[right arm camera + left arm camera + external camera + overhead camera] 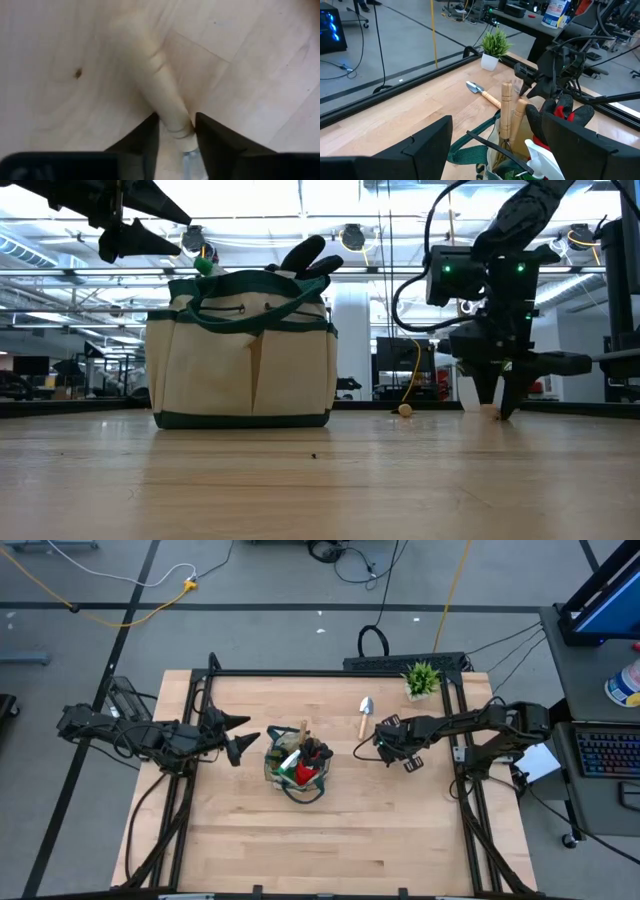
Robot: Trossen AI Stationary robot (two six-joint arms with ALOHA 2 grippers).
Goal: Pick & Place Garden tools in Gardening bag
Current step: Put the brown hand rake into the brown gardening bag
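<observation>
Table: light wood top in a dark frame.

Bag: stood upright near the table's middle, tan with dark green trim and loop handles. Held two wooden handles side by side, a red-and-black glove and a white item; dark glove fingers stuck up above the rim in the low view.

Trowel: lay flat on the table to the bag's right, near the plant, well apart from the bag. Metal blade pointed toward the far edge, wooden handle toward the right gripper.

Right gripper: lowered to the table at another wooden-handled tool, right of the trowel, fingertips at the wood surface in the low view. Fingers stood narrow, one on each side of the handle near its metal collar, touching or nearly touching it; firm grip could not be told. Trowel lay on the table, not lifted.

Left gripper: hung above the table just left of the bag, fingers spread wide, nothing between them. Seen high at the upper left of the low view.

Plant: small spiky green plant in a white pot, at the far right corner of the table, upright.
</observation>
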